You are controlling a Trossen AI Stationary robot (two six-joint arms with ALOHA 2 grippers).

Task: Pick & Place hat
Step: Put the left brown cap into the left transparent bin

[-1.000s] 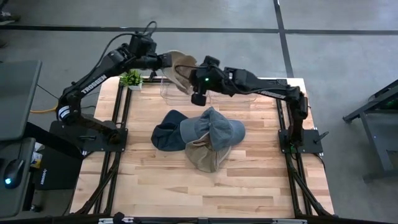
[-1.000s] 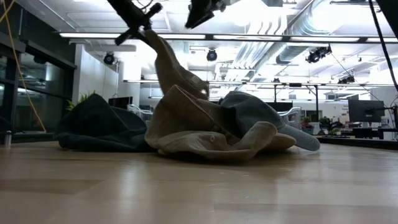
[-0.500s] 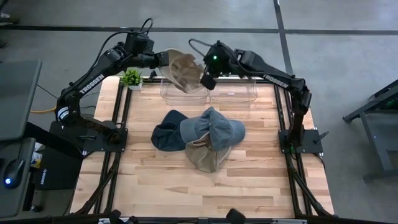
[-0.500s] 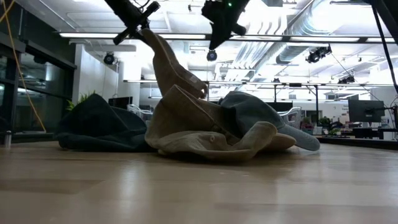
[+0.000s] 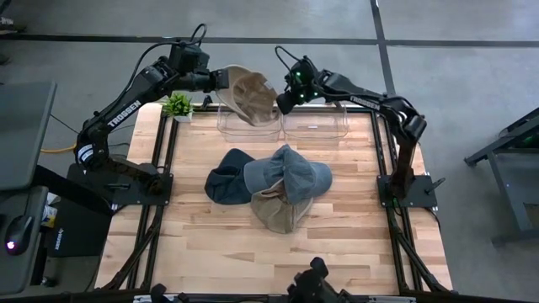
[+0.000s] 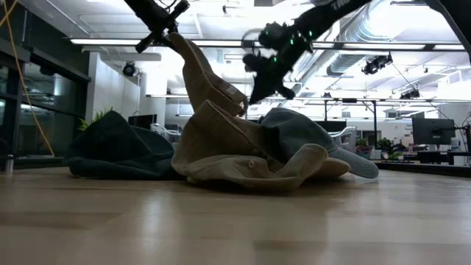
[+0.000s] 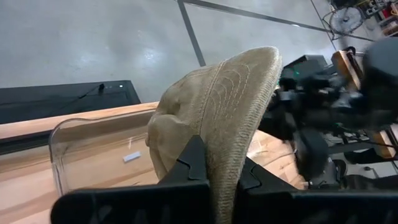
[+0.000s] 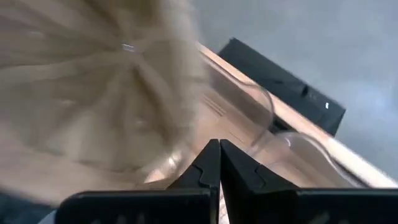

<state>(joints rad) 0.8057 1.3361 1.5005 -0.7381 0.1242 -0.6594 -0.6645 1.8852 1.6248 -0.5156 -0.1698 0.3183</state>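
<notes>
Left gripper (image 5: 221, 80) is clenched on the tan hat (image 5: 249, 95), and I am holding that hat up in the air right over the left bin (image 5: 249, 124). My left wrist view shows the brim pinched tight between my fingers (image 7: 193, 163). Right gripper (image 5: 284, 102) hangs just beside the hat, on the side away from the left arm, and it is squeezed shut on nothing; my right wrist view shows the two fingers (image 8: 208, 163) pressed together with the hat only close in front of them. I think the job is partly done: one hat is picked up and sits above the bin, but I have not let it go yet, so the drop is still left. Nearer to me than the bin, three more hats wait in a heap in the middle of the table (image 5: 337, 240): a dark hat (image 5: 224, 181), a blue hat (image 5: 290, 172) lying on top, and a second tan one (image 5: 282, 212) under it. Those all still need moving, as I read it. Compared with a second ago, my right gripper was open and sat higher up, close to the held hat; now it has snapped shut and come down lower, still beside the hat. The hat over the bin has hardly moved at all.
</notes>
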